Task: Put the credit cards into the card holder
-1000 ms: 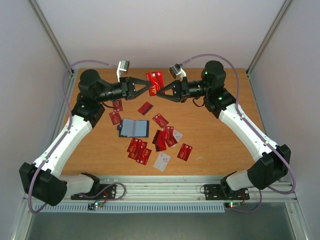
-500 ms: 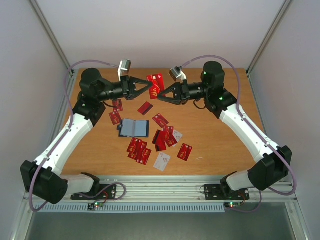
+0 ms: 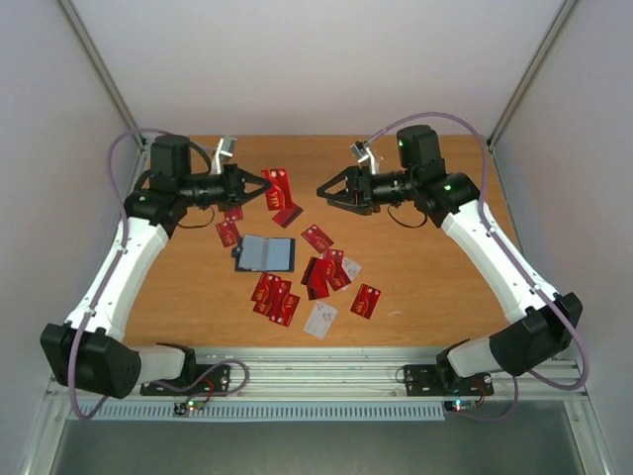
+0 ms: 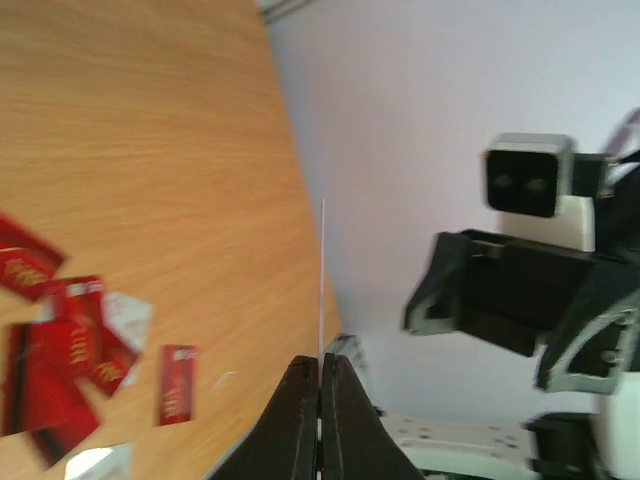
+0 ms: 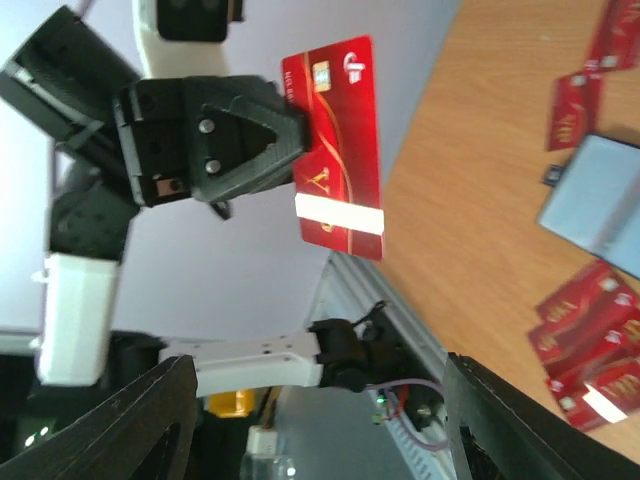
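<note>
Left hand (image 3: 259, 186) is clamped on one red card (image 3: 279, 183), held in the air over the far part of the desk (image 3: 415, 277). In the left wrist view the fingers (image 4: 300, 410) are pressed tight with the card edge-on, a hairline. Right hand (image 3: 326, 191) is spread wide, holding nothing, facing the card from just beside it.

Card holder (image 3: 265, 253) lies unfolded on the desk, pale blue inside facing up, nearer the bases than the left hand. Loose cards (image 3: 275, 297) are scattered around it, mostly red, with two white ones (image 3: 320, 320).

Step, as I read it: card picked, insertion not yet started. Next move needs the card tilted down and its leading edge lined up with a slot mouth. The holder looks soft and light, so it will likely slide unless the right hand pins it.

Card: thin, rigid, glossy plastic with rounded corners. The desk is wood-grain, smooth.
</note>
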Controlling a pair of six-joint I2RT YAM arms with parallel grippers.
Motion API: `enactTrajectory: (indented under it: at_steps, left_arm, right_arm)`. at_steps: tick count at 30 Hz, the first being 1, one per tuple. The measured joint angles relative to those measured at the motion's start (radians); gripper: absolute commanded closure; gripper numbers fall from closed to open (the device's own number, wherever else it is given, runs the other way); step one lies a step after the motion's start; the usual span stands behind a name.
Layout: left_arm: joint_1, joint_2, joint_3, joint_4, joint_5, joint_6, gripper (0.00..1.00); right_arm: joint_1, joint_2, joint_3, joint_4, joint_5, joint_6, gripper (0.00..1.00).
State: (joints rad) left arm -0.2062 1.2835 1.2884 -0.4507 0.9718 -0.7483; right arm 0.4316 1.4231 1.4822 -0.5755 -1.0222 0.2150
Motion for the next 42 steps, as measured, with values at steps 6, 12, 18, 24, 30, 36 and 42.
enactTrajectory:
  at_steps: [6, 12, 18, 24, 30, 36, 42]
  left_arm:
    - [0.069, -0.003, -0.041, -0.251, -0.103, 0.246, 1.0]
    - [0.161, 0.0, -0.199, -0.302, -0.152, 0.387, 1.0]
    - [0.166, 0.068, -0.322, -0.177, -0.137, 0.425, 1.0]
    - [0.167, 0.209, -0.329, -0.082, -0.134, 0.448, 1.0]
    - [0.167, 0.286, -0.31, -0.079, -0.172, 0.514, 1.0]
    - [0.167, 0.344, -0.301, -0.071, -0.175, 0.575, 1.0]
    - [0.167, 0.411, -0.301, -0.06, -0.175, 0.626, 1.0]
  right_arm:
    - [0.0, 0.027, -0.033, -0.102, 0.124, -0.074, 0.32]
    - [0.0, 0.072, -0.075, -0.128, 0.17, -0.132, 0.33]
    - [0.0, 0.161, -0.107, -0.101, 0.17, -0.146, 0.35]
    - [0.023, 0.254, -0.129, -0.056, 0.185, -0.146, 0.39]
    - [0.071, 0.357, -0.135, 0.011, 0.214, -0.136, 0.41]
    - [0.087, 0.43, -0.148, 0.121, 0.226, -0.093, 0.43]
    - [0.103, 0.488, -0.148, 0.218, 0.247, -0.045, 0.46]
